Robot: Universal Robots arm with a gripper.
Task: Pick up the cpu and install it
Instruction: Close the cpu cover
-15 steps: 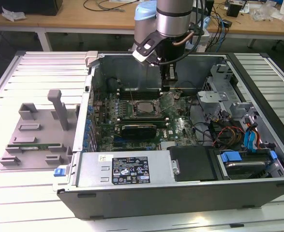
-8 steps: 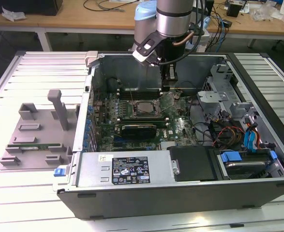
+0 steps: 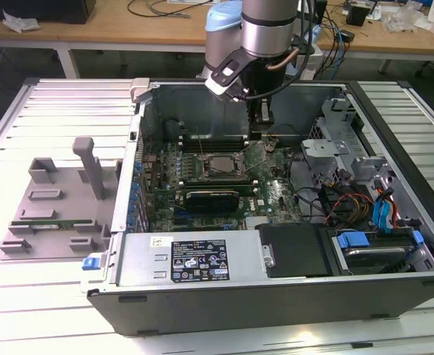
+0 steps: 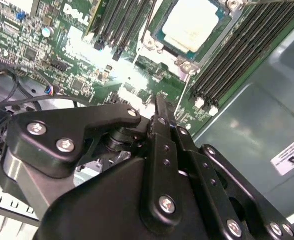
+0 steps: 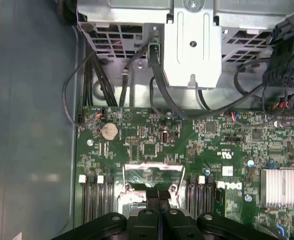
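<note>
The open computer case lay flat, its motherboard facing up. The gripper hung just beside the socket, jaws closed tight on nothing. The cpu sat flat in that socket, metal plate upward. It was slightly oblong, with one side longer than the other, and its far edge was cut off in the second wrist view.

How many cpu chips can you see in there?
1. The cpu lies in the motherboard socket, between memory slots; another could be hidden behind the gripper.
</note>
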